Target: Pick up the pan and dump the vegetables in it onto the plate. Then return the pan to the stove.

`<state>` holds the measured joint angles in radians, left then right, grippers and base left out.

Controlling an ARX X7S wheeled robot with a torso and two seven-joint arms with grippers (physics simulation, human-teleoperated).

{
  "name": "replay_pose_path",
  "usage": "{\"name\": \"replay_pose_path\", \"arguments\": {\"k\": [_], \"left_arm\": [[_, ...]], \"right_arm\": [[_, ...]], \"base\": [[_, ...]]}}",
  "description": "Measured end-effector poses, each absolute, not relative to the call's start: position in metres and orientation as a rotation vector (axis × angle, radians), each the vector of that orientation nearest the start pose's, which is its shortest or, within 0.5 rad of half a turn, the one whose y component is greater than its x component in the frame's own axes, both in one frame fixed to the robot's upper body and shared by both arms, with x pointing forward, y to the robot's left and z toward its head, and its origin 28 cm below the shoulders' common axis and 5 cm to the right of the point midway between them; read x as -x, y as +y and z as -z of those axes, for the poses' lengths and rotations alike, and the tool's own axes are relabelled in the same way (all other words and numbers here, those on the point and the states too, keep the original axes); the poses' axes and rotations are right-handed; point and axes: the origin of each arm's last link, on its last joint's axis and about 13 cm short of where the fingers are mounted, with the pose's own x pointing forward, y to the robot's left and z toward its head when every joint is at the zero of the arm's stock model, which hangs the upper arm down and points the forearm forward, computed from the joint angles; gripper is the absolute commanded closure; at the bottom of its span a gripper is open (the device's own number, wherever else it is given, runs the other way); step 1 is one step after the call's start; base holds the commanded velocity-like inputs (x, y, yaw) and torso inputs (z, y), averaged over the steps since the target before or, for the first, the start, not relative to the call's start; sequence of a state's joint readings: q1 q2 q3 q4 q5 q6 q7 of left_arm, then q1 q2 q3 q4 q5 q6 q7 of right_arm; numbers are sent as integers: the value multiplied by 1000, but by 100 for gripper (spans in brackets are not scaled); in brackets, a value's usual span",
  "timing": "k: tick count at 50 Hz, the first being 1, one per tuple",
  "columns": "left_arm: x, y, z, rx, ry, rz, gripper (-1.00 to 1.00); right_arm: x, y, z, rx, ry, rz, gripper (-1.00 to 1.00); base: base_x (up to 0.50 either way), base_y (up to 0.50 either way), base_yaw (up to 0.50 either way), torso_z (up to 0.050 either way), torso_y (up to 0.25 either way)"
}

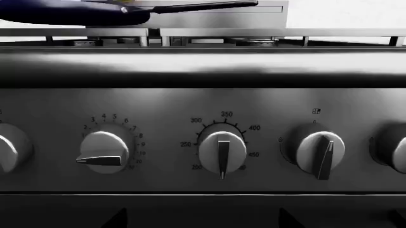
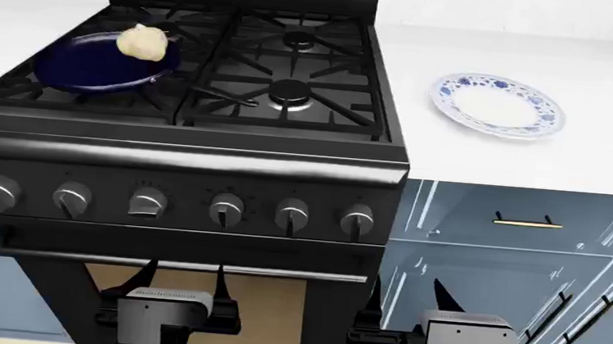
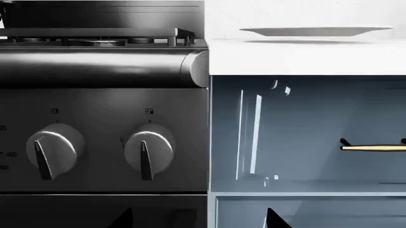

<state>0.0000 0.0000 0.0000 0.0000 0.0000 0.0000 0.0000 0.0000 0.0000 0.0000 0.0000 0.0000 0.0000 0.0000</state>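
While I hold both arms low before the stove [image 2: 176, 153], its matt black grates carry the glossy navy pan [image 2: 101, 64] at the front left, the lumpy cream vegetables [image 2: 142, 41] inside. Right of the stove, a white bench [image 2: 484, 153] bears the blue-rimmed plate [image 2: 498, 105] above grey-blue drawers [image 2: 521, 226]. One silver knob [image 1: 222, 151] reads from 200 to past 450. My left tool [image 2: 181, 273] and right tool [image 2: 412, 289] stand spread, empty.
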Motion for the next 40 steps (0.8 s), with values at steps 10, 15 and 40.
{"name": "replay_pose_path", "arguments": {"k": [10, 15, 40], "left_arm": [[-211, 209, -27, 11, -56, -2, -100], [-211, 215, -47, 8, -125, 1, -100], [-203, 237, -183, -89, -458, 90, -100]], "right_arm": [[-209, -98, -21, -1, -25, 17, -100], [-208, -100, -36, -6, -64, 22, -100], [-217, -113, -146, -16, -329, -27, -100]], "base": [[0, 0, 0, 0, 0], [0, 0, 0, 0, 0], [0, 0, 0, 0, 0]]}}
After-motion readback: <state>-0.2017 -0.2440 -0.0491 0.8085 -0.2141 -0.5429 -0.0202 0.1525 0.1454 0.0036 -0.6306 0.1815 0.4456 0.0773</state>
